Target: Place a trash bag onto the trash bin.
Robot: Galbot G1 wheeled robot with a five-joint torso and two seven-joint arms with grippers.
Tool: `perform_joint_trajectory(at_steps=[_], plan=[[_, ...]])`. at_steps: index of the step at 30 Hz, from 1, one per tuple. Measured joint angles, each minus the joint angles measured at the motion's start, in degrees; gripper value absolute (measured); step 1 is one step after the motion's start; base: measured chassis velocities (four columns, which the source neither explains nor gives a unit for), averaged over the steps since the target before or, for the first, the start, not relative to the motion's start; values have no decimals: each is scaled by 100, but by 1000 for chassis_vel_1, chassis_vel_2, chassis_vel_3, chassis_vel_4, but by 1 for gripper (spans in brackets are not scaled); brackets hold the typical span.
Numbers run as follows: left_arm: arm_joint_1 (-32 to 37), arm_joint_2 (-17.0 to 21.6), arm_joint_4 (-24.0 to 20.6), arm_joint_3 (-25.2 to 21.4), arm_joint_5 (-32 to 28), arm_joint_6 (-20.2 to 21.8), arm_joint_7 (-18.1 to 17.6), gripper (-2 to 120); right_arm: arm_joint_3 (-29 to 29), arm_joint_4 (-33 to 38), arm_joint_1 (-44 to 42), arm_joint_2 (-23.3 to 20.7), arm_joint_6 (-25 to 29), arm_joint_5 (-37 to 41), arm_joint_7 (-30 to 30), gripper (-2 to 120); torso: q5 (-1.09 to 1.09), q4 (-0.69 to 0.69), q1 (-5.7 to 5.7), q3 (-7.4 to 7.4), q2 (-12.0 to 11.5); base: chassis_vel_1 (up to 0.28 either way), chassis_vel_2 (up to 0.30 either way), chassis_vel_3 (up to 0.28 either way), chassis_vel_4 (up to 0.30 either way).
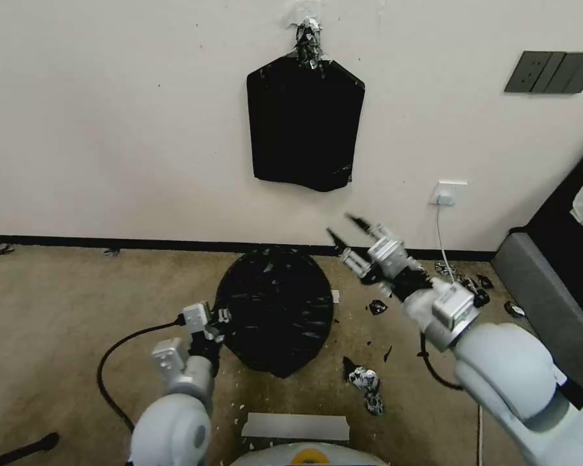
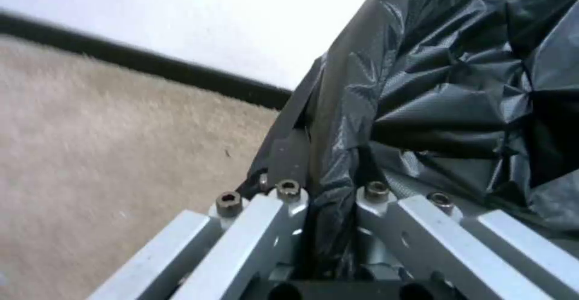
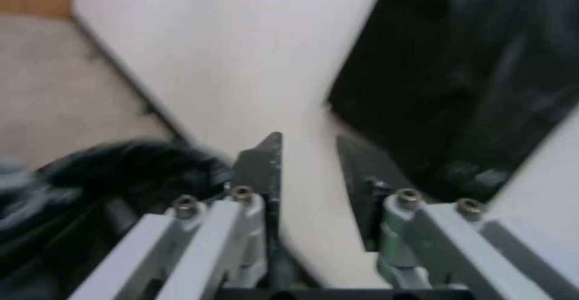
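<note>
The glossy black trash bag (image 1: 275, 310) lies spread as a crinkled dome on the carpet near the wall. The trash bin is hidden, and I cannot tell whether it is beneath the bag. My left gripper (image 1: 219, 318) sits at the bag's left edge. In the left wrist view its fingers (image 2: 289, 155) are shut on a bunched fold of the bag (image 2: 458, 87). My right gripper (image 1: 346, 236) hangs in the air to the right of the bag, above it and apart from it. Its fingertips (image 3: 265, 155) stand open with nothing between them, and the bag (image 3: 108, 178) lies below.
A flat black bag pack (image 1: 304, 123) hangs on the wall above. Torn black scraps (image 1: 366, 382) litter the carpet on the right. A wall socket with a white cable (image 1: 448, 193) and a grey furniture edge (image 1: 544, 304) stand right. A black cable (image 1: 116, 349) loops at left.
</note>
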Motion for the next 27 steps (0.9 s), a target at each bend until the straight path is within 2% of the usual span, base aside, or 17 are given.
perform_joint_trajectory(at_steps=[1, 2, 5, 7, 10, 14, 27], plan=[[25, -11, 34, 72, 257, -58, 39, 4, -249, -21, 123, -80, -190, 72, 63, 18, -1, 0, 0, 0, 0, 0, 0, 0, 0], [25, -11, 34, 72, 257, -58, 39, 4, -249, -21, 123, -80, -190, 72, 63, 18, -1, 0, 0, 0, 0, 0, 0, 0, 0], [94, -44, 56, 232, 826, -192, 147, 4, -909, -262, 466, -111, -773, 312, 317, 3, -1, -1, 0, 0, 0, 0, 0, 0, 0], [115, -50, 55, 278, 944, -219, 164, 4, -1059, -359, 555, -68, -903, 376, 388, 0, 0, 0, 0, 0, 0, 0, 0, 0, 0], [175, -71, 53, 395, 1165, -260, 204, 4, -1460, -651, 820, 91, -1231, 444, 487, 0, -1, 0, 0, 0, 0, 0, 0, 0, 0], [188, -98, 56, 442, 1250, -276, 208, 4, -1747, -932, 1073, 196, -1401, 453, 517, 0, 0, 0, 0, 0, 0, 0, 0, 0, 0], [197, -216, 65, 572, 1398, -285, 237, 4, -2241, -1976, 1694, 478, -1723, 546, 516, 0, -1, 0, 0, 0, 0, 0, 0, 0, 0]])
